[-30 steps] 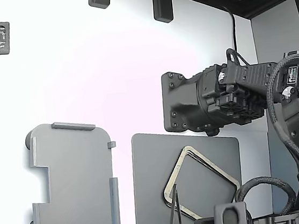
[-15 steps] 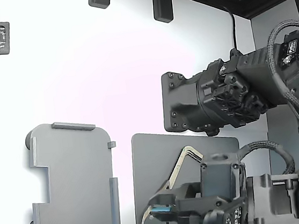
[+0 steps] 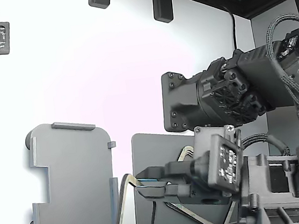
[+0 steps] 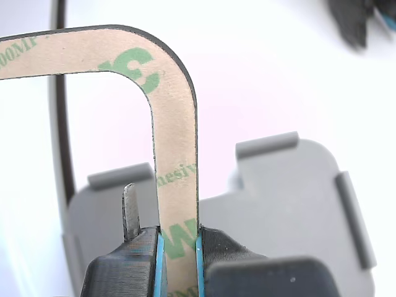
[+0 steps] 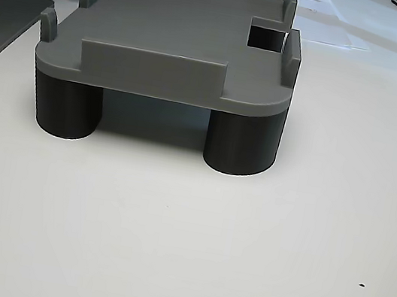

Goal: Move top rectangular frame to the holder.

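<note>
Beige top rectangular frame (image 3: 123, 201) hangs lifted near the counter's front edge in the exterior view, off the grey mat (image 3: 144, 161) where it lay earlier, while the wrist view shows the gripper (image 4: 179, 241) clamped on its side, carry phase, next alignment over the holder (image 4: 291, 198).

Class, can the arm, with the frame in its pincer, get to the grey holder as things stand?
Probably yes. The pincer is shut on the top rectangular frame, and the holder lies bare, nothing resting on its plate. In the exterior view only open white table separates them.
</note>
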You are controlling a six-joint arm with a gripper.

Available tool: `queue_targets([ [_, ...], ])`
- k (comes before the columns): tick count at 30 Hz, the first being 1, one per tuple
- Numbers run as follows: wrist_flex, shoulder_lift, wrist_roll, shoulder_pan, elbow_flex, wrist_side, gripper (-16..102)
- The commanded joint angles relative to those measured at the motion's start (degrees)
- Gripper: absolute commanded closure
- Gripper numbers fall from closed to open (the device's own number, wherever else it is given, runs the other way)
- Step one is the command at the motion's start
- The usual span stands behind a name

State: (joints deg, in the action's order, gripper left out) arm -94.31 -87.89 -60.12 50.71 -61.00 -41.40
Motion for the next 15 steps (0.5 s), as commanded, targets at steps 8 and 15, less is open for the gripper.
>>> queue_targets([
  [8, -0.5, -1.0, -54.8, -9.1, -5.1, 14.5, 98],
  [15, -0.5, 1.4, -65.7, -13.4, -9.1, 20.9, 98],
])
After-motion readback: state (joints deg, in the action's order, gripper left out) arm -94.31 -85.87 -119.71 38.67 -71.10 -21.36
